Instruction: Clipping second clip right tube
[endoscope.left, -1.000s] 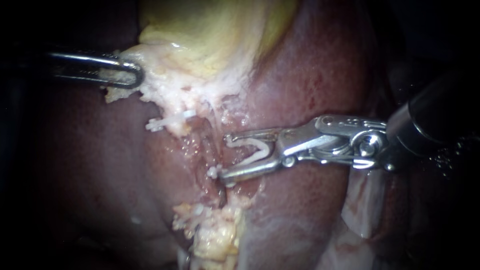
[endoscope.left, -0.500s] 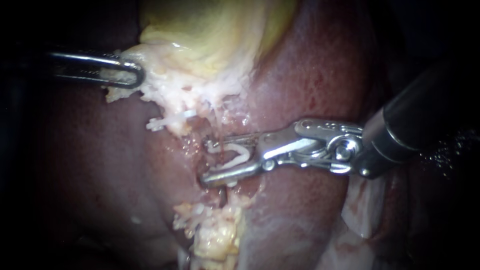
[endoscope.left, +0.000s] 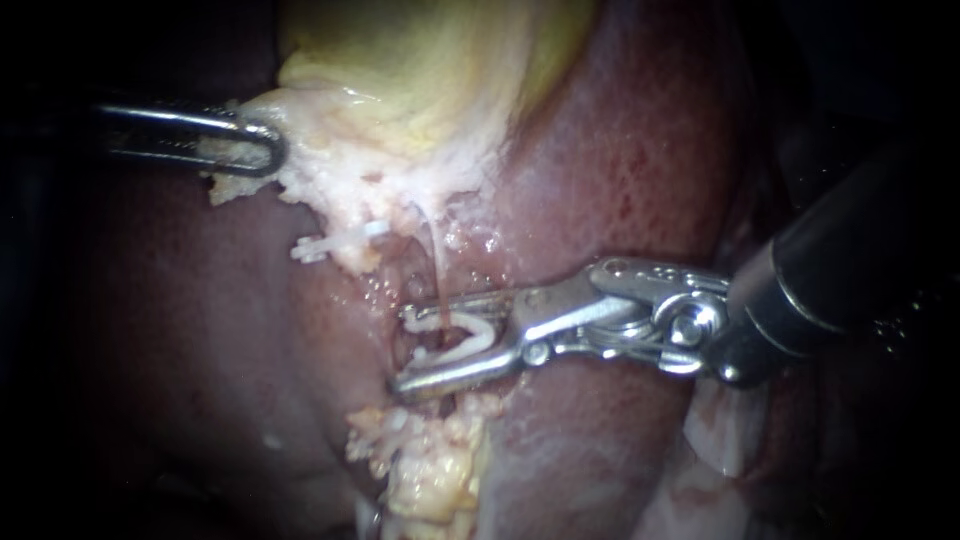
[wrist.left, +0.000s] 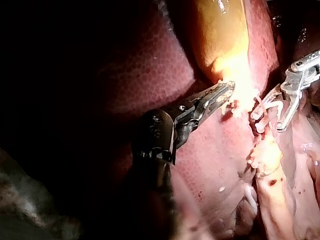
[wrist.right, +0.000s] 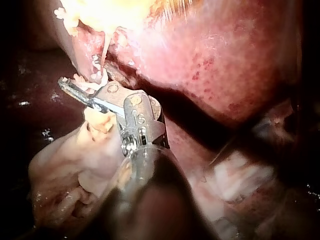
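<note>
Right, this is the placing step. My right instrument (endoscope.left: 402, 350), a dark shaft in from three o'clock, has its jaws spread wide just below centre. They cradle an open white V-shaped plastic clip (endoscope.left: 468, 336), one leg along each jaw.

The thin pale right tube (endoscope.left: 437, 262) drops from twelve o'clock straight into that V. I judge it lies between the clip's legs, though I cannot tell whether the tips reach past its far side.

Up at ten o'clock my left instrument (endoscope.left: 262, 148), with its silver looped tip, is pressed together on the whitish ragged tissue (endoscope.left: 300, 175) under the yellow gallbladder (endoscope.left: 420, 70), drawing it toward nine. A second small white clip (endoscope.left: 335, 242) lies crosswise at ten o'clock from the tube, beside the dark red liver (endoscope.left: 620, 180).

As I read it, the next move is to ease a touch farther toward nine until the tube sits deep and square in the V. Then I close firmly. The risk is catching only part of the tube.
</note>
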